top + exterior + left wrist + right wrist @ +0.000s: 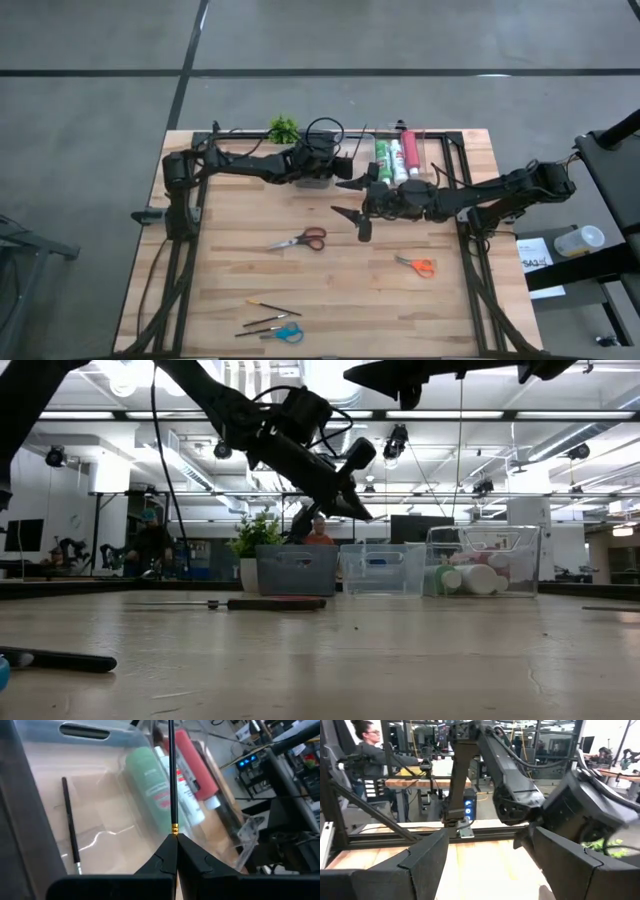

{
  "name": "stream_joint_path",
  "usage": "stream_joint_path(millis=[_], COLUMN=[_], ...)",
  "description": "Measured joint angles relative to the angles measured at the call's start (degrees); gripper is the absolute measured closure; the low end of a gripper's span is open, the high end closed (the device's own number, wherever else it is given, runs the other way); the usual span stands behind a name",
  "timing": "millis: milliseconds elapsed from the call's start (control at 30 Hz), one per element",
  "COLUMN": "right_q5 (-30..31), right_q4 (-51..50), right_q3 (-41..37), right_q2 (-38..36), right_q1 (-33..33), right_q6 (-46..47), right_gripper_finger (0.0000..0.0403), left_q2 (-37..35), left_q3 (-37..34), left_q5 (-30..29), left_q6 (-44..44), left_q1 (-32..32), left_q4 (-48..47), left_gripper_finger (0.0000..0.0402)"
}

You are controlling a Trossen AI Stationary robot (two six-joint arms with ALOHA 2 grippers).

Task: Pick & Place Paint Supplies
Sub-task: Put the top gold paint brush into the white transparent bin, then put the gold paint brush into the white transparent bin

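Your left gripper (174, 851) is clenched on a thin dark brush (171, 775) with a gold band, held above the clear bins at the table's far edge. One clear bin (102, 750) holds another brush (70, 827); the next holds green (149, 782), white (187, 800) and red (192, 765) paint tubes. Your right gripper (352, 200) hangs spread wide, empty, mid-table. Red scissors (300, 240), orange scissors (417, 265) and blue scissors (285, 333) lie on the wood. Tube labels are unreadable.

Matt wood table (400, 300), clear plastic bin (100, 780) (glossy).
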Motion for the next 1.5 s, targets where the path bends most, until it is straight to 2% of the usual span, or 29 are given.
stream_joint_path(millis=[300,600,700,900,1000,1200,1500], right_q5=[0.0,0.0,0.0,0.0,0.0,0.0,0.0], right_q4=[0.1,0.0,0.0,0.0,0.0,0.0,0.0], right_q3=[0.0,0.0,0.0,0.0,0.0,0.0,0.0], right_q2=[0.0,0.0,0.0,0.0,0.0,0.0,0.0], right_q1=[0.0,0.0,0.0,0.0,0.0,0.0,0.0], right_q6=[-0.1,-0.1,0.5,-0.1,0.3,-0.1,0.2], right_gripper_finger=[0.0115,0.0115,0.0115,0.0115,0.0115,0.0115,0.0115], left_q2=[4.1,4.4,4.4,4.4,4.4,2.0,-3.9], left_q3=[1.2,1.2,1.2,1.2,1.2,1.2,1.2], left_q5=[0.2,0.4,0.4,0.4,0.4,2.7,3.0], left_q6=[-1.8,-3.4,-3.4,-3.3,-3.2,2.1,10.9], left_q1=[-0.3,-0.3,-0.3,-0.3,-0.4,-0.4,-1.4], left_q4=[0.1,-2.0,-2.2,-2.2,-2.1,-2.1,-2.7], left_gripper_finger=[0.0397,0.0394,0.0373,0.0305,0.0289,0.0284,0.0283])
